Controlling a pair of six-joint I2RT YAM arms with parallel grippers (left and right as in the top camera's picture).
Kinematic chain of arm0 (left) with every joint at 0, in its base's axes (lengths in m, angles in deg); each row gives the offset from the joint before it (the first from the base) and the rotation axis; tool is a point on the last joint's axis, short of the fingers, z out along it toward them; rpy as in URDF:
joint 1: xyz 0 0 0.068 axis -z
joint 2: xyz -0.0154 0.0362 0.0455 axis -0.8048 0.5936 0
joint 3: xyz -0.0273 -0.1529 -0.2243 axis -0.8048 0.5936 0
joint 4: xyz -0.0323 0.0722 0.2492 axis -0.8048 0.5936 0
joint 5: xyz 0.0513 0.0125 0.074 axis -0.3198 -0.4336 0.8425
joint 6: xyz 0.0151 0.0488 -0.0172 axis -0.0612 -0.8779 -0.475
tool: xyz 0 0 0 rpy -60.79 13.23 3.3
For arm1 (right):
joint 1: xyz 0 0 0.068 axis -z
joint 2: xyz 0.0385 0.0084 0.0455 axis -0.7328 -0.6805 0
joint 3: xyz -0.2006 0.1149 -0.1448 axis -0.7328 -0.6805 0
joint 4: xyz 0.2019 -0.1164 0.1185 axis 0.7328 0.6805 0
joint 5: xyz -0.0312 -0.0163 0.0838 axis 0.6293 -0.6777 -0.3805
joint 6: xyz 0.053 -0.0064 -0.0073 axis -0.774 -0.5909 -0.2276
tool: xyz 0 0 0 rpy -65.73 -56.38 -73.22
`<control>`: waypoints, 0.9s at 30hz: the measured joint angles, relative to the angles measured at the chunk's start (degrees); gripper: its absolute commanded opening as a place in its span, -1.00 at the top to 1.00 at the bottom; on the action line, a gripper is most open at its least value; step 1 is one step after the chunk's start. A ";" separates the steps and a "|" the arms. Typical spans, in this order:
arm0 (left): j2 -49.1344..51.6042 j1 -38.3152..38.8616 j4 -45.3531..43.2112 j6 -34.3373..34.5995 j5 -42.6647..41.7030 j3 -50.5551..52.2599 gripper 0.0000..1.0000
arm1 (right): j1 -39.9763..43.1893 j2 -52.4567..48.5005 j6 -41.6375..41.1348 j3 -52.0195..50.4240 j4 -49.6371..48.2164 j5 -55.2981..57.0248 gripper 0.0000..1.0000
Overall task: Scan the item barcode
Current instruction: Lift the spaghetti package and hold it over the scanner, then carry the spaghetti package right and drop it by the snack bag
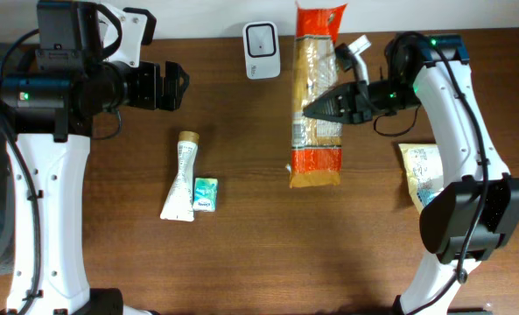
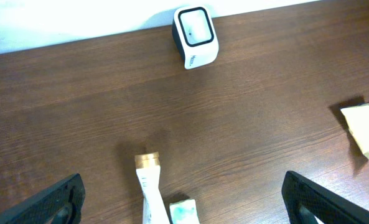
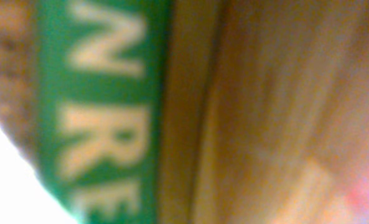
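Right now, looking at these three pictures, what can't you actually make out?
Pasta pack, right wrist view: too close and blurred; only letters on a green band show, no barcode.
Right jaws, overhead: too small to tell whether they grip the pack.
Snack bag, overhead: partly behind the right arm.
Tube and small box, left wrist view: cut off by the bottom edge.

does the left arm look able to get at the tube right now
Probably yes: the left gripper is open, the tube lies uncovered with only the green box beside it, and the right gripper is off at the pasta packet.
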 measured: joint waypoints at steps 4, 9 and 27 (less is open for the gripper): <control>0.00 0.00 0.00 0.00 0.00 0.00 -0.98 | 0.22 0.00 -0.76 2.78 -3.87 -1.95 0.92; -0.02 0.00 -0.17 0.00 0.00 0.00 -0.98 | -3.41 0.50 -23.02 5.33 -30.23 21.79 0.92; 0.00 0.00 0.00 0.00 0.00 0.07 -0.98 | -24.85 -27.08 21.68 5.05 -107.56 96.65 0.92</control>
